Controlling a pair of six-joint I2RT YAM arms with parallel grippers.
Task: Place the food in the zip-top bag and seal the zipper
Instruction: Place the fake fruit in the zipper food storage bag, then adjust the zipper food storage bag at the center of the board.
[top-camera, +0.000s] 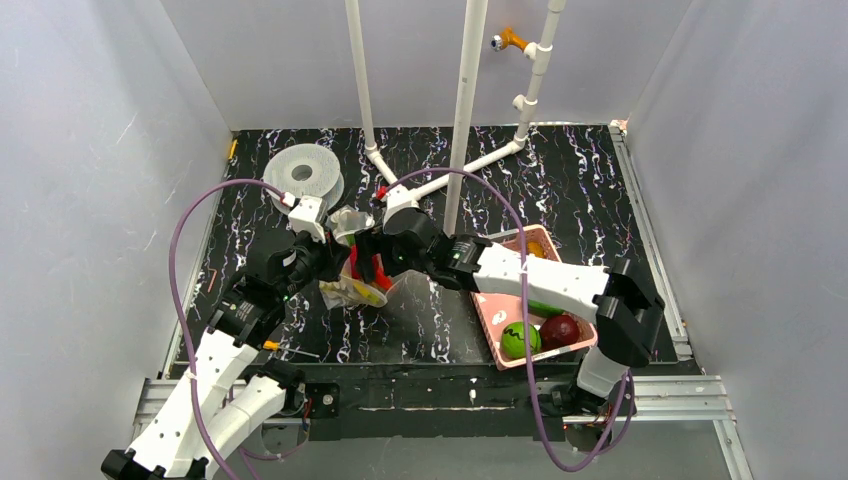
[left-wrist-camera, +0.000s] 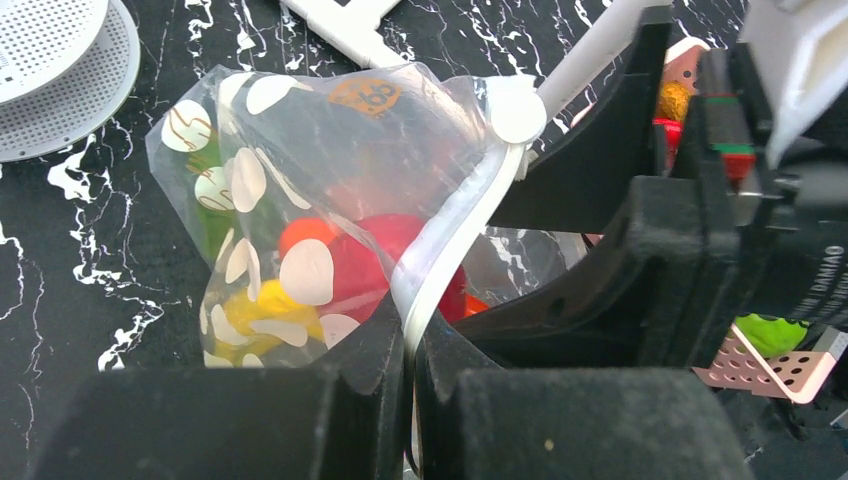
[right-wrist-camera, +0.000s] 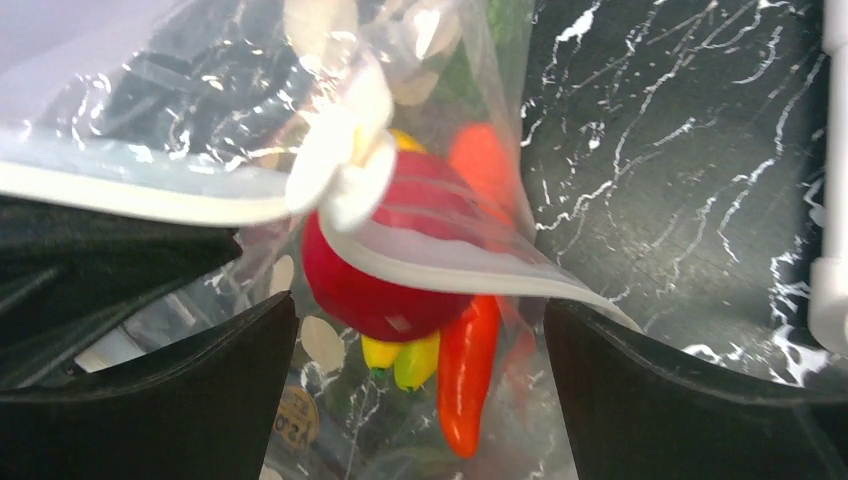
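**Bag loaded, mouth open, held at mid-table**

Near edge: left arm (top-camera: 215, 375) and right arm (top-camera: 625, 320) bolted at the front of the table (top-camera: 440, 335), both reaching inward to one spot.

Near right: pink basket (top-camera: 497, 348) flat on the table, partly under the right forearm. Inside, green round piece (top-camera: 520, 340) and dark red round piece (top-camera: 560, 330), side by side, touching.

Mid-table, left of centre: zip-top bag (left-wrist-camera: 300, 180), clear with white dots, bulging with food. Cannot tell whether its bottom rests on the table.

Left end effector (left-wrist-camera: 412, 345): fingers pressed together on the zipper (left-wrist-camera: 455, 235), white strip rising out of the pinch toward a round end tab.

Right end effector (right-wrist-camera: 420, 320): jaws spread wide, nothing gripped, poised at the bag mouth, just beside the left one. Zipper edge lying across the gap between its fingers (right-wrist-camera: 180, 390). Two lips of the mouth apart here; not sealed.

Inside the bag, seen through the mouth:
- red tomato (right-wrist-camera: 390, 270) nearest the opening
- red chilli (right-wrist-camera: 468, 380) touching it
- yellow banana (right-wrist-camera: 400, 358) tucked under the tomato
- orange carrot (right-wrist-camera: 482, 165) beyond
- green pieces (left-wrist-camera: 210, 225) against the bag's left wall in the left wrist view

Far left: grey-white spool (top-camera: 305, 175) flat on the table, behind the left wrist, apart from the bag.

Far centre: white pipe frame (top-camera: 465, 100) standing up from the table, with an orange fitting (top-camera: 512, 40) high on the rightmost pipe.
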